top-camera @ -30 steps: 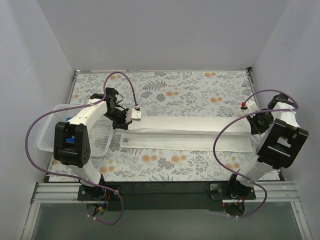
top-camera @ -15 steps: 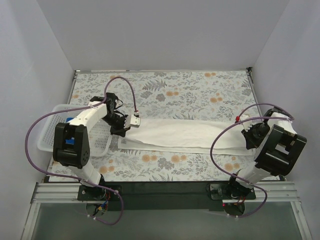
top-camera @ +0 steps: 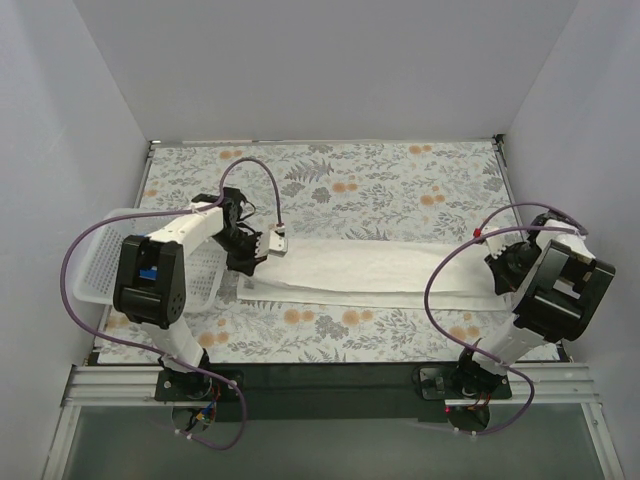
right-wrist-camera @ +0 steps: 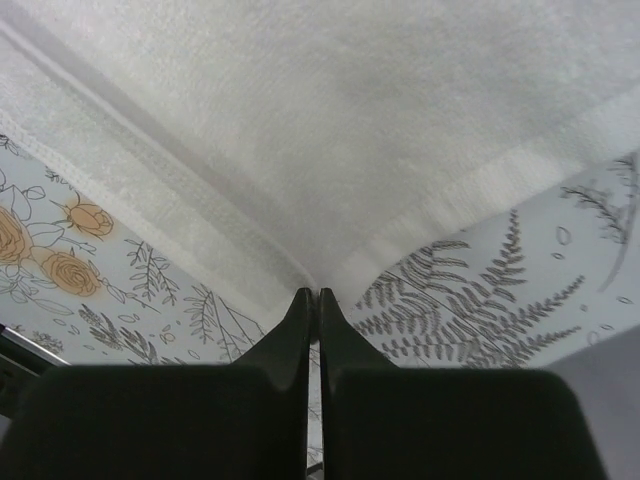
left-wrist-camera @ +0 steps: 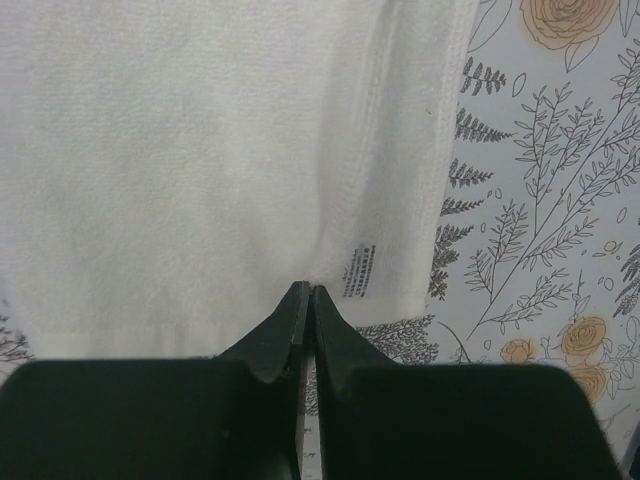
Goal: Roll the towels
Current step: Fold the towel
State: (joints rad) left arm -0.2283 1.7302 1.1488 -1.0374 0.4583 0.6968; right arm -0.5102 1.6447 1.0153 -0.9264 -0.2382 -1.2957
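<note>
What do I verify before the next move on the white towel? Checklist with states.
1. Left pincer shut on the white towel at its left end: ok.
2. Right pincer shut on its right end: ok.
3. Folded layers' edges aligned: not ok, the lower layer sticks out along the near side.
4. Towel rolled: not ok, unrolled.
5. Blue towel located: ok, likely the blue thing in the white basket.
</note>
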